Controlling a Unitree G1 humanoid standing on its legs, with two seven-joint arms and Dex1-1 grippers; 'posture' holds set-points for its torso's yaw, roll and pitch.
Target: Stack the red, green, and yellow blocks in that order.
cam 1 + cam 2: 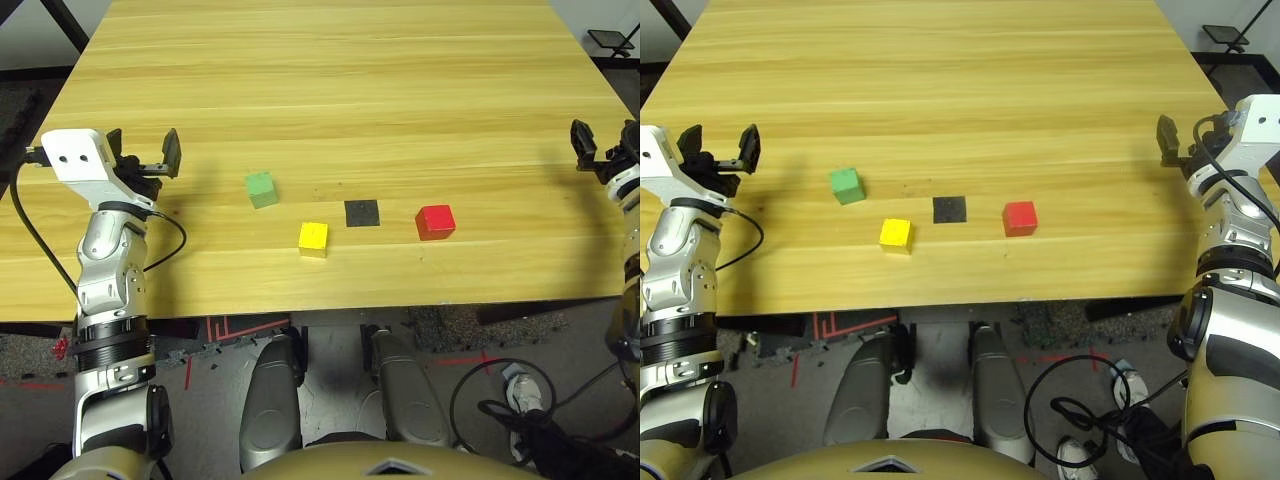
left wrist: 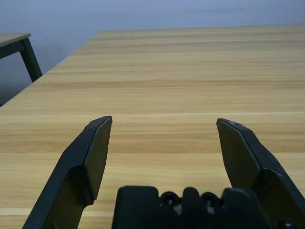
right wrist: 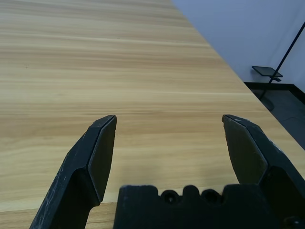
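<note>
Plain unlabelled yellow block [image 1: 313, 237]

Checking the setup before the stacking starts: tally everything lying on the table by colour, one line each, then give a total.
Red block: 1
Green block: 1
Yellow block: 1
Flat black square patch: 1
Total: 4 things on the wooden table, 3 of them blocks, all lying apart and none stacked.

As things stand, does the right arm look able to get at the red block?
Probably yes. The right gripper hangs open near the table's right edge, and only bare wood lies between it and the red block. The black patch sits on the block's far side.
</note>
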